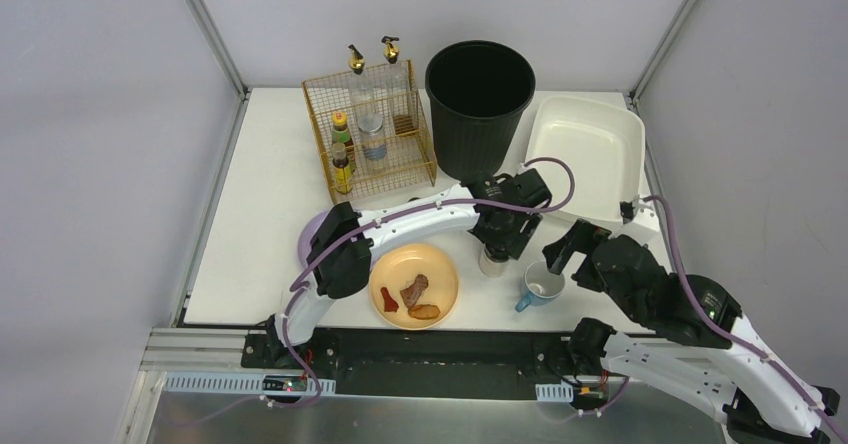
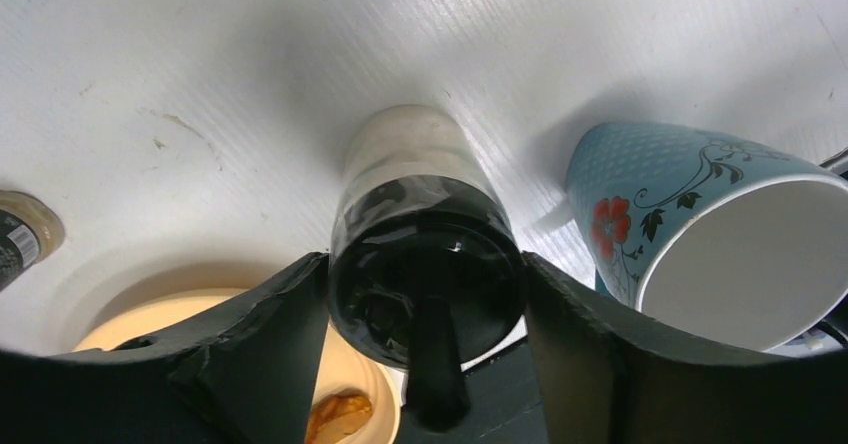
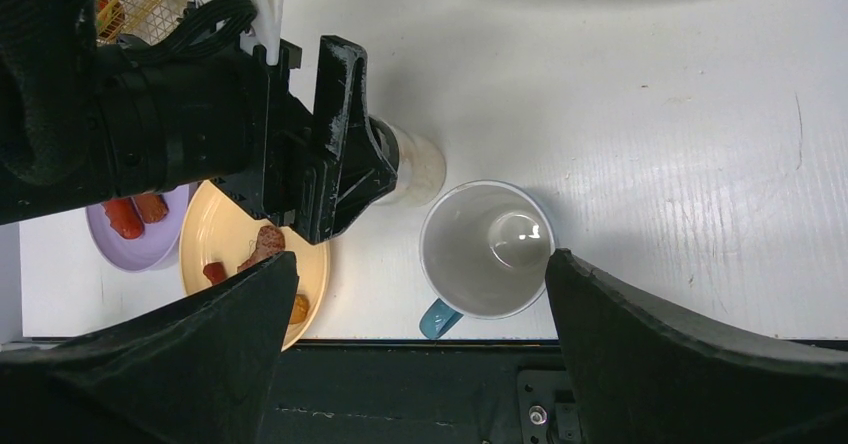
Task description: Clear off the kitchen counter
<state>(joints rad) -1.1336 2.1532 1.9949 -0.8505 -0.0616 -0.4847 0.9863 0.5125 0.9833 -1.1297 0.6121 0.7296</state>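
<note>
Crowded down at the front of the kitchen counter [image 1: 260,214]. The left gripper [image 2: 425,264] has its fingers [image 2: 265,339] pressed against either side of a black-capped jar [image 2: 420,214], pinching it at the lid. Whether the jar's base sits on the white surface or just above it, I cannot tell.

Tight quarters there. A blue floral mug [image 1: 541,284] stands just beside the jar on the right, and a yellow plate [image 1: 440,264] with a few pieces of food [image 1: 413,291] lies just to its left. A lilac plate [image 3: 160,254] carrying sausages is tucked under the left arm's elbow.

Further back, a gold wire basket [image 1: 368,129] of bottles, a tall black bin [image 1: 478,104] and a white tub [image 1: 585,154] line the far side. The bin is right behind the left wrist.

Open room lies on the far left of the counter and in a strip between the mug and the tub. The mug and the yellow plate sit close to the front edge and its black rail [image 1: 440,349].

The left arm sweeps across from its base in a long arc, wrist pointing down. The right gripper [image 3: 420,256] hangs above the mug with its fingers spread wide — nothing between them, forearm angled in from the right.
</note>
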